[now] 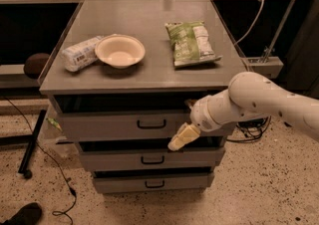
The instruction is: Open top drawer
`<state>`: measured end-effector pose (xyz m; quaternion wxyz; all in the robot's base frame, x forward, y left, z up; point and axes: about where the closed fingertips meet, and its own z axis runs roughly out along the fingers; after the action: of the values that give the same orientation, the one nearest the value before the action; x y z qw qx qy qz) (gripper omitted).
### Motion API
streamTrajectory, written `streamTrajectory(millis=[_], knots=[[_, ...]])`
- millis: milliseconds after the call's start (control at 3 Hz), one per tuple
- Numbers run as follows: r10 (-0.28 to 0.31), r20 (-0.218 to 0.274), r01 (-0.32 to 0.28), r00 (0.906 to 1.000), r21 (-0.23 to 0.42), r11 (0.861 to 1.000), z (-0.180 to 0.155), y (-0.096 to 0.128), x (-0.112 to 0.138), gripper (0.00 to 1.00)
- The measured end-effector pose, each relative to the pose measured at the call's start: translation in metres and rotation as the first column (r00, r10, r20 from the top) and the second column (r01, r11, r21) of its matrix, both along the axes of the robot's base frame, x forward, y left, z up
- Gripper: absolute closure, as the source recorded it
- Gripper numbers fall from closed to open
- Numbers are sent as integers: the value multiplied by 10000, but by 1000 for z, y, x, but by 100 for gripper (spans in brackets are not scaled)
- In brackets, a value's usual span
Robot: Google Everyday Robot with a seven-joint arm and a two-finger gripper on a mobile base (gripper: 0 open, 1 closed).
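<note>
Grey top drawer (114, 126) — hand (175, 143) in front.

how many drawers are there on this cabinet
3, stacked: the top drawer, the middle drawer below it, and the bottom drawer lowest. The gripper is at the top drawer's lower right edge.

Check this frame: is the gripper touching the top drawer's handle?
Apart. The camera view shows the gripper in front of the top drawer, to the right of the handle, with bare grey drawer front between them.
</note>
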<state>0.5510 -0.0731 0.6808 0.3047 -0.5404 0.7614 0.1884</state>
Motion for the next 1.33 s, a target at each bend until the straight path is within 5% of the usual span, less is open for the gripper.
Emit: streamTrajectory(millis=[1000, 1333], knots=[[-76, -142, 76, 9999, 16, 10000, 11, -13, -2, 83], [-76, -138, 76, 9999, 18, 10000, 12, -16, -2, 93]])
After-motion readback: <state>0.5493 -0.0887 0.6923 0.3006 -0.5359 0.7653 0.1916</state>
